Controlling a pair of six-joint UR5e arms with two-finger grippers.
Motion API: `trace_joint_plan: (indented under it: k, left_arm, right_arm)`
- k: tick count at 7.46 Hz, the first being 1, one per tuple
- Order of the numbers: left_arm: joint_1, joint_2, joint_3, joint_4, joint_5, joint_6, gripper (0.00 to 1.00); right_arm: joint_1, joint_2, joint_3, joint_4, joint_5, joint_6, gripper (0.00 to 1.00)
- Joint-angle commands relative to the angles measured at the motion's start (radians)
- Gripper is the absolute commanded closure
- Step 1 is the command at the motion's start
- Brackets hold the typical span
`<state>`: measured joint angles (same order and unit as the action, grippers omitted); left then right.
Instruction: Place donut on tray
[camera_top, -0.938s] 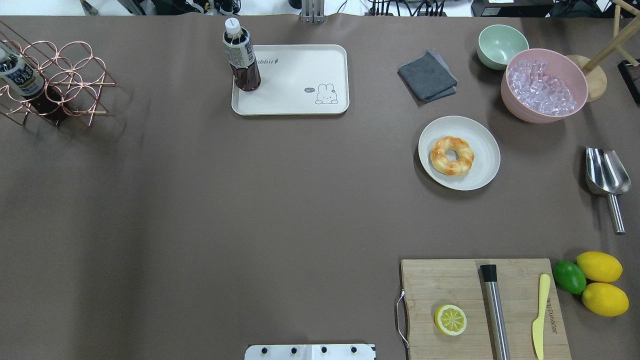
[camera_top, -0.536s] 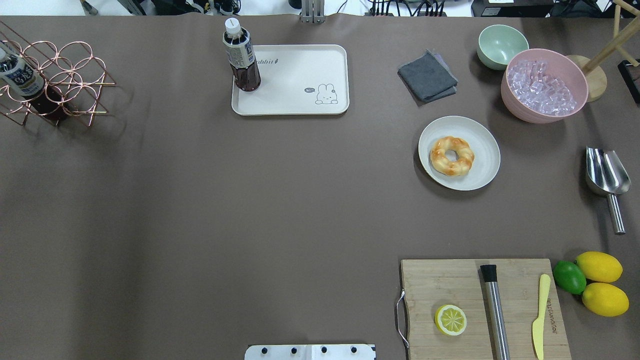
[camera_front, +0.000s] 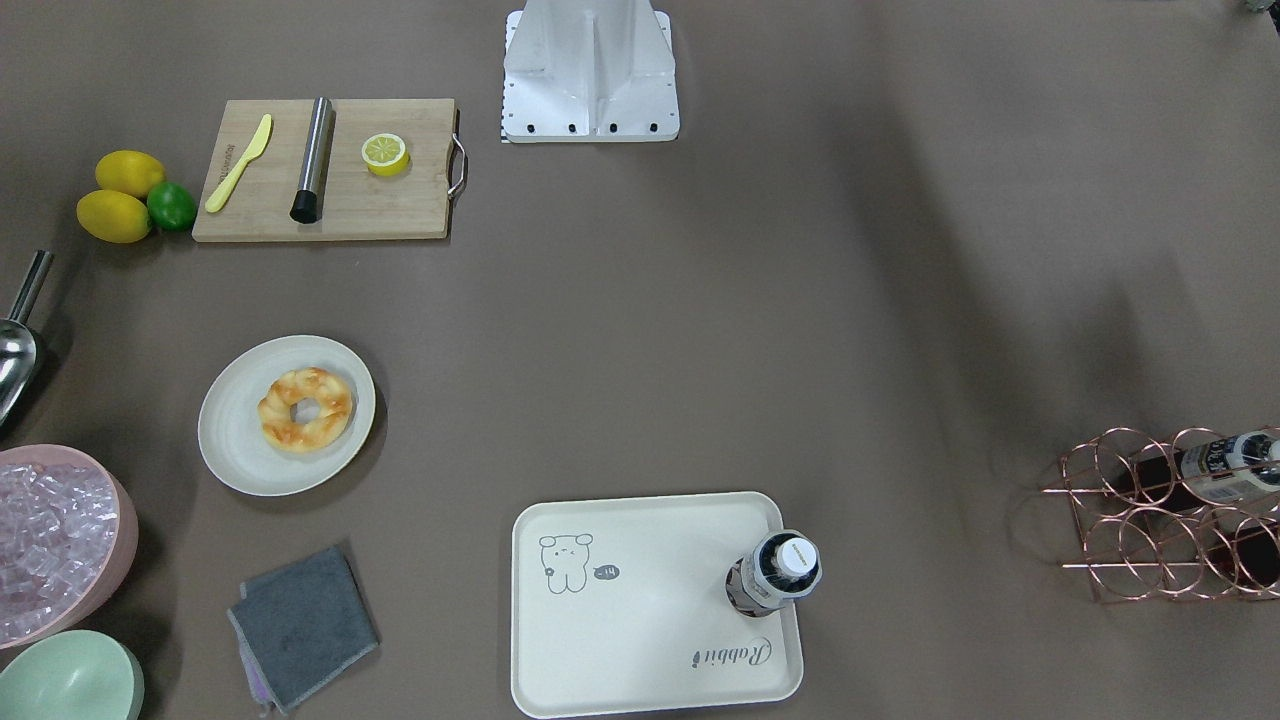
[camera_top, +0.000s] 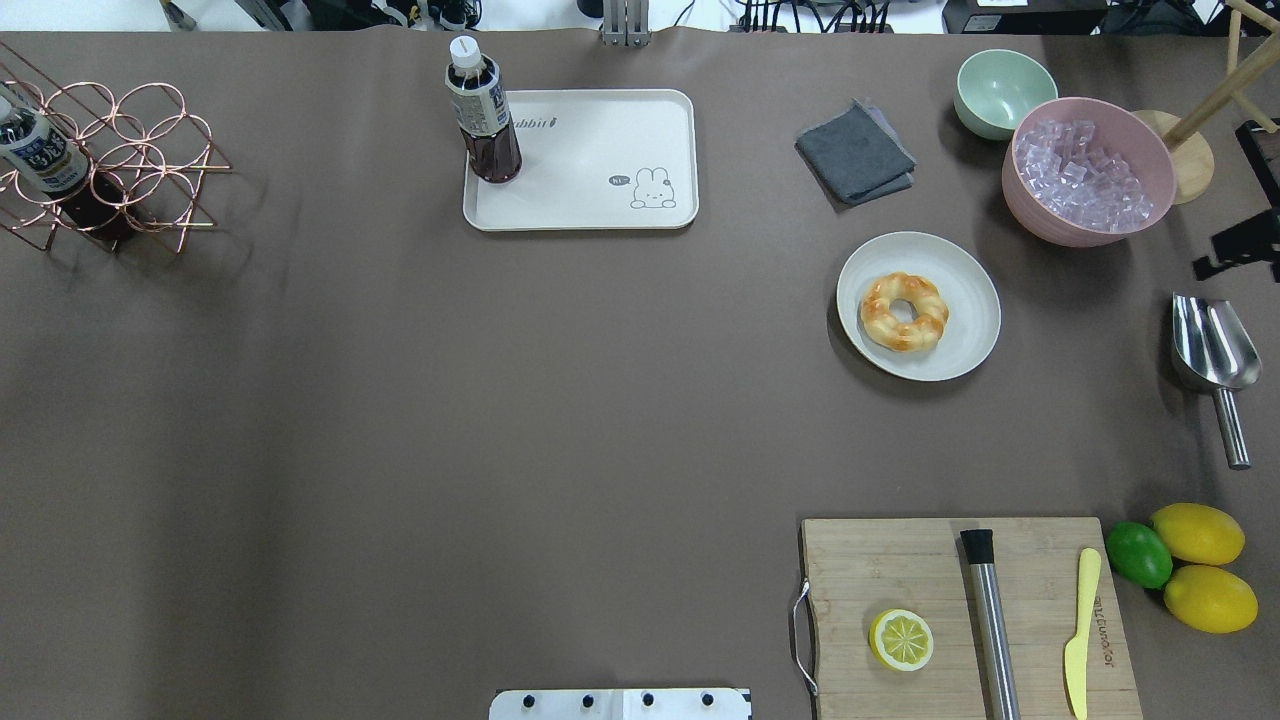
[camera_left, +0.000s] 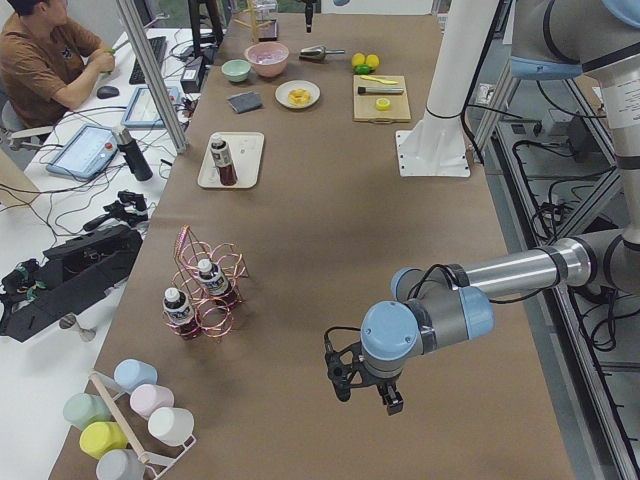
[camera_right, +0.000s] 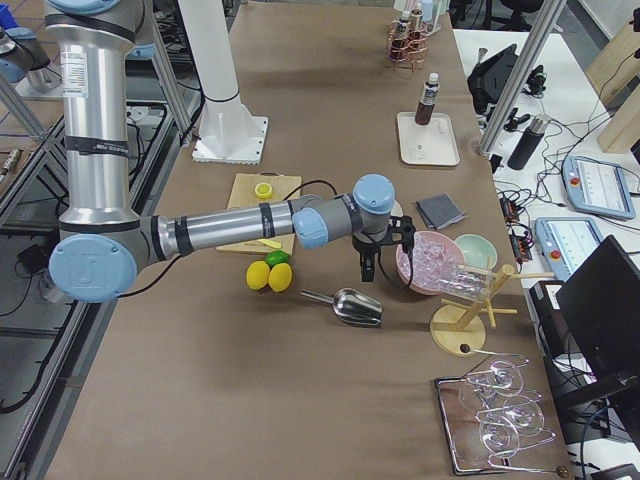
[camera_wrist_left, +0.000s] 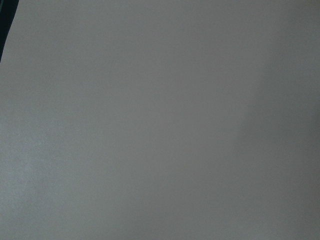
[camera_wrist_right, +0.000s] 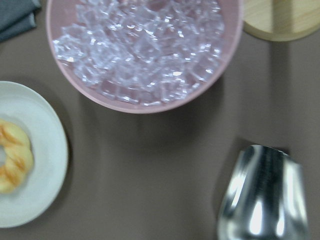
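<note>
Donut (camera_top: 904, 311) is sitting flat in the middle of the round cream plate (camera_top: 970, 290), over on the right half of the table. The tray (camera_top: 600, 205) with the bunny drawing is lying at the far edge, left of the plate and well apart from it. A dark drink bottle (camera_top: 483, 120) is standing upright at the middle of its left side. The right gripper (camera_right: 385, 258) is hovering above the table cover at the right end, between the pink ice bowl (camera_top: 1040, 225) and the metal scoop (camera_top: 1210, 345). Its fingers are apart. The left gripper (camera_left: 366, 388) is hanging over bare cover way off at the left end, and I can't tell its state.
</note>
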<state>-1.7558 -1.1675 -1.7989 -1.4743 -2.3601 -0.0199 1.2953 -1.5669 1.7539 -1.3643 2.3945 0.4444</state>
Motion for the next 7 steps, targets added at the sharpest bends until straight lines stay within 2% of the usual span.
trace_joint_plan:
  k: [1, 2, 3, 4, 5, 7]
  left_arm:
    - [0.001, 0.000, 0.001, -0.001, 0.001, 0.000, 0.02]
    - [0.001, 0.000, 0.001, -0.001, -0.001, 0.000, 0.02]
    - [0.002, -0.003, 0.000, -0.001, 0.001, 0.000, 0.02]
    - [0.004, -0.006, 0.000, -0.001, -0.001, 0.000, 0.02]
    - [0.004, -0.006, -0.003, -0.003, -0.001, 0.000, 0.02]
    - [0.004, -0.005, -0.007, -0.001, -0.001, 0.000, 0.02]
  right_arm:
    - [-0.208, 0.141, -0.033, 0.086, -0.074, 0.354, 0.02]
    - [-0.282, 0.172, -0.065, 0.129, -0.153, 0.440, 0.03]
    - [-0.318, 0.189, -0.121, 0.210, -0.165, 0.517, 0.10]
    - [-0.350, 0.189, -0.193, 0.309, -0.202, 0.564, 0.11]
    - [-0.394, 0.192, -0.232, 0.368, -0.245, 0.626, 0.18]
    - [-0.401, 0.192, -0.237, 0.372, -0.255, 0.629, 0.26]
